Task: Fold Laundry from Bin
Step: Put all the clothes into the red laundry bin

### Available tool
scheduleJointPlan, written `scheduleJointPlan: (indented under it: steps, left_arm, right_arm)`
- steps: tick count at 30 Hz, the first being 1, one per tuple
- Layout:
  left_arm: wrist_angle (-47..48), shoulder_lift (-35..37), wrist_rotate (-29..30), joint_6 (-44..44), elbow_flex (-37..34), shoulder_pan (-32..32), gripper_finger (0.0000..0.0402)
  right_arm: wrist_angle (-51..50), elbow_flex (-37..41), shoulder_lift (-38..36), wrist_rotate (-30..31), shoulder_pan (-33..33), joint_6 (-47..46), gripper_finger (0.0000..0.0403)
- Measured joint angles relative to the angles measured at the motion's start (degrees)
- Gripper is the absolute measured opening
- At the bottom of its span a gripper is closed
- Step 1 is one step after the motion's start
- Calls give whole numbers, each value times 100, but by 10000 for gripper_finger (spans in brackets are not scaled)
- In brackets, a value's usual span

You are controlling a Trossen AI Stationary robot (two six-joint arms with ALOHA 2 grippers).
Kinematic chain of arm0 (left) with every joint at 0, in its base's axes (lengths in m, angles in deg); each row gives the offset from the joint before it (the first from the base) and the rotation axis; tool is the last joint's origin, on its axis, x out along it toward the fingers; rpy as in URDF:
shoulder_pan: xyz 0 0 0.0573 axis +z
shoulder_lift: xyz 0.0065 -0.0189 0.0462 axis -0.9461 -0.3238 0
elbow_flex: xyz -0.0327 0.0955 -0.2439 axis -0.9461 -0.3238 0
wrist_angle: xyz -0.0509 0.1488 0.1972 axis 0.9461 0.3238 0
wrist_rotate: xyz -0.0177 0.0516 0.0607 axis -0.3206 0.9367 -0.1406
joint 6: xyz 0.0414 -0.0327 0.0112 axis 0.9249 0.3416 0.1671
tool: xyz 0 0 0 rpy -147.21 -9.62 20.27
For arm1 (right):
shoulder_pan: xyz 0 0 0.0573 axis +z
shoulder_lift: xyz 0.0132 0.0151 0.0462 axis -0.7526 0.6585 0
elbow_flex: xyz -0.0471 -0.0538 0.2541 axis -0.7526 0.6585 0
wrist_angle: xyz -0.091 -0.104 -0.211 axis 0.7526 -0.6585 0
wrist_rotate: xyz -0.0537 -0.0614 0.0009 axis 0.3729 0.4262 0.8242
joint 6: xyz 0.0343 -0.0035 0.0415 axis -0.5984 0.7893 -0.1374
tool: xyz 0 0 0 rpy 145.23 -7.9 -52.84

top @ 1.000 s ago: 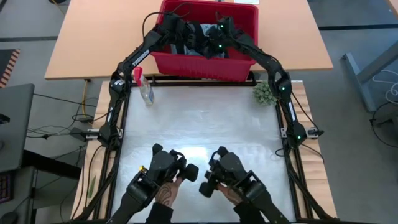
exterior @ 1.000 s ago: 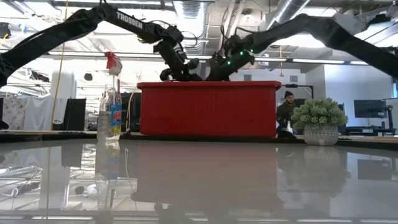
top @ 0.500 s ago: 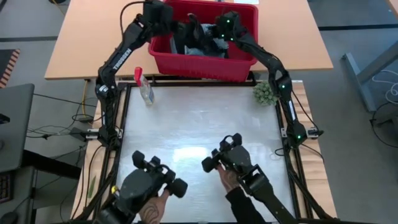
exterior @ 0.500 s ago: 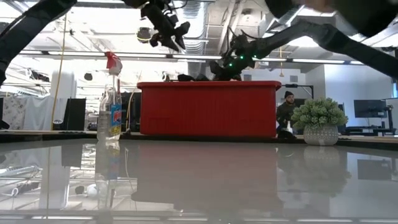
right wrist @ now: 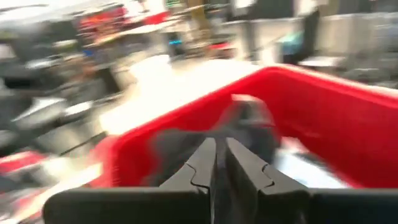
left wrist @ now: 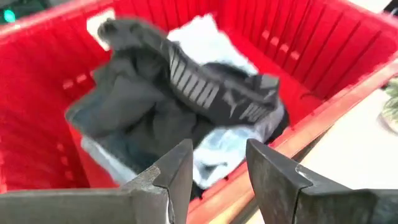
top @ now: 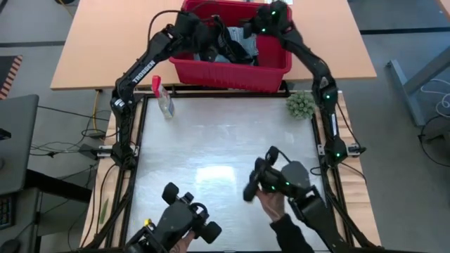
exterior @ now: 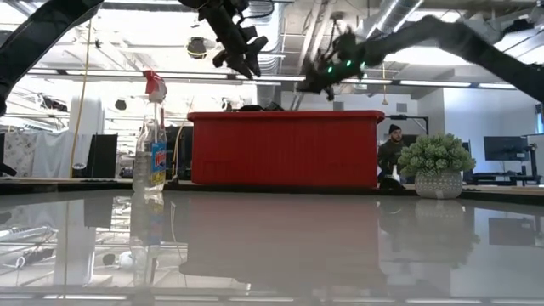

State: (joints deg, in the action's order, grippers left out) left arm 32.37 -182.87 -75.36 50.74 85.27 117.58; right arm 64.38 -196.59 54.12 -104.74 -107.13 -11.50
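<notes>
Our right gripper (right wrist: 216, 163) has lifted, pinched together on nothing. Our left gripper (left wrist: 216, 165) hangs apart over the laundry (left wrist: 186, 106) (top middle, in the bin (top: 232, 70)). We should grab one top piece.

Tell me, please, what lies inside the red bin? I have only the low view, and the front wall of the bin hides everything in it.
Observer: The left wrist view shows a dark grey garment with white letters, lying on a light blue cloth inside the bin.
Operator: Does the left gripper hold something?
Observer: No. The left gripper is open and empty, above the pile.
Operator: And the right gripper?
Observer: The right gripper has its fingers almost together. The high view puts it over the bin's far side, near the middle. I cannot tell whether any cloth is pinched between them.
</notes>
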Motion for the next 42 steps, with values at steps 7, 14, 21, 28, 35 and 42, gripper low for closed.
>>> scheduleJointPlan:
  steps: [7,14,21,28,35,42]
  left_arm:
    - [802,145,-25,-437,-233,-16,133]
    - [1390,952,674,-437,-222,-609,113]
    - [2042,1661,1607,-1001,-219,-1886,94]
    - [2748,2100,2816,-2293,-223,-3357,82]
    - [3511,2385,4067,-3685,-224,-4614,75]
    - [3997,2492,4939,-4250,-224,-5230,74]
  right_arm:
    - [-793,-11,-83,-1599,392,164,41]
    - [-688,7,429,-407,976,719,16]
    - [531,9,874,1399,941,73,25]
    - [1062,7,1270,2360,741,-694,18]
    - [635,2,1252,3152,612,-736,18]
    - [681,15,888,2589,571,-276,28]
